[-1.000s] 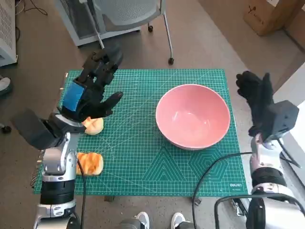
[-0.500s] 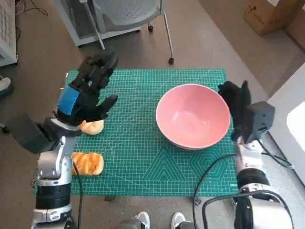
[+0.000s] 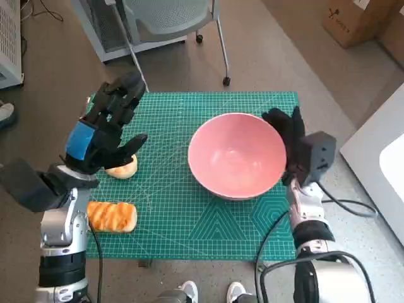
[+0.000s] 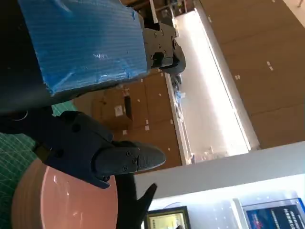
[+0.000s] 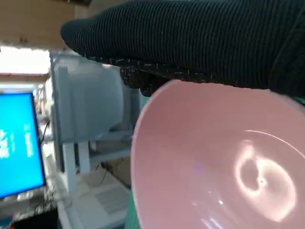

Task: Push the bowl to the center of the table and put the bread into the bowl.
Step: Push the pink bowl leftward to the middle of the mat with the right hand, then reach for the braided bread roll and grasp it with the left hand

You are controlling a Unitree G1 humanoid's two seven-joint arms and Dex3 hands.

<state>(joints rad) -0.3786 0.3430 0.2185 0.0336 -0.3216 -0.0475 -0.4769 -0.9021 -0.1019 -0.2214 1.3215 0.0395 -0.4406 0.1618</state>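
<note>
Touching bowl (image 3: 237, 154), right hand (image 3: 285, 131)

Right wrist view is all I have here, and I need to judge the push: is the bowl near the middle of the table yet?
Observer: Close. In the head view the pink bowl sits a little right of the green mat's middle, with the right hand against its right rim.
Operator: Where is the bread?
Observer: Two pieces lie on the mat's left side: a ridged loaf near the front edge and a pale roll behind it.
Operator: Is the left hand holding either?
Observer: No. The left hand hovers above the roll with its fingers spread, holding nothing.
</note>
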